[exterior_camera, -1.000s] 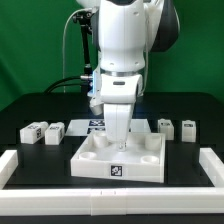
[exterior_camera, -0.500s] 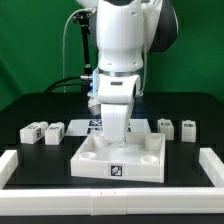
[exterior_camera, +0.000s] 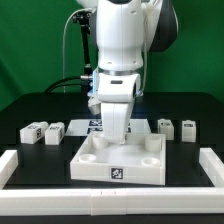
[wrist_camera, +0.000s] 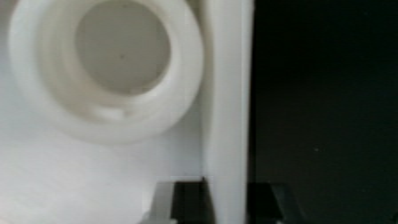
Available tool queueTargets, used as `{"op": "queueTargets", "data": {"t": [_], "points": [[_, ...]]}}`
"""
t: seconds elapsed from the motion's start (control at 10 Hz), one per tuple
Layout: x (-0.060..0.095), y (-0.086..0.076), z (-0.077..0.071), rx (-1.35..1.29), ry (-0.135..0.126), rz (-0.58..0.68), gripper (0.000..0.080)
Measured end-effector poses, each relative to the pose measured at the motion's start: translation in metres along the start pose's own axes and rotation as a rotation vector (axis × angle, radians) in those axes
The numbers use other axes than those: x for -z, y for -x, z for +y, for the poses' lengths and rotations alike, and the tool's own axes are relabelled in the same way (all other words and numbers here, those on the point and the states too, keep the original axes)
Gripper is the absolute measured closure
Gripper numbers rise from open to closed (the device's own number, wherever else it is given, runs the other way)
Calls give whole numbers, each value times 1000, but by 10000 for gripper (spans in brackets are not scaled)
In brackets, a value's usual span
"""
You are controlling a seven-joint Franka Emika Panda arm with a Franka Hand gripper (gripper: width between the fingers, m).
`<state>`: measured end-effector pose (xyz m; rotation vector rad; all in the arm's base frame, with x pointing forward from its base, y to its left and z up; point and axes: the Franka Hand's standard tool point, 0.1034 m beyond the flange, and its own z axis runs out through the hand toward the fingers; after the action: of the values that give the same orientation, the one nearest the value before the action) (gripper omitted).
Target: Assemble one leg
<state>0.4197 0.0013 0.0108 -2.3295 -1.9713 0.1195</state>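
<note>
Hanging straight down from the arm, the gripper (exterior_camera: pixel 118 140) is seen in the exterior view with its tips lowered to the white panel (exterior_camera: pixel 147 168), which lies flat on the black table (exterior_camera: pixel 190 105). In the wrist view, an edge wall of the panel (wrist_camera: pixel 71 170) is shown running between the two dark fingers (wrist_camera: pixel 178 205) of the gripper (wrist_camera: pixel 226 205), with a round socket (wrist_camera: pixel 107 55) just beside that wall. Whether the fingers are pressed onto the wall or merely stand on either side of it cannot be told. No leg is held: a leg (exterior_camera: pixel 33 131) and a second leg (exterior_camera: pixel 54 130) are set on the table toward the exterior view's left, and a third leg (exterior_camera: pixel 166 127) and a fourth leg (exterior_camera: pixel 187 129) toward its right, all apart from the panel. The marker board (exterior_camera: pixel 90 125) is partly hidden behind the gripper.
</note>
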Motion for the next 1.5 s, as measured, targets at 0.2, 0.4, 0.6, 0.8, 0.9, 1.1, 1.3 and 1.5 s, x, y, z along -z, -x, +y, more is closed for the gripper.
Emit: {"op": "queueTargets", "data": {"t": [0.2,0.4,0.6,0.8,0.9,1.1,1.3,1.5], "points": [[1,-1,2,8,4,-1,728],[3,-12,21,62,23,-8,729],[4,-33,42,114,48,1,729],[5,-51,53,150,64,10,729],[5,-61,55,176,70,12,729],[4,-62,56,179,71,13,730],[4,-62,56,178,70,13,512],[4,-62,56,177,70,13,328]]}}
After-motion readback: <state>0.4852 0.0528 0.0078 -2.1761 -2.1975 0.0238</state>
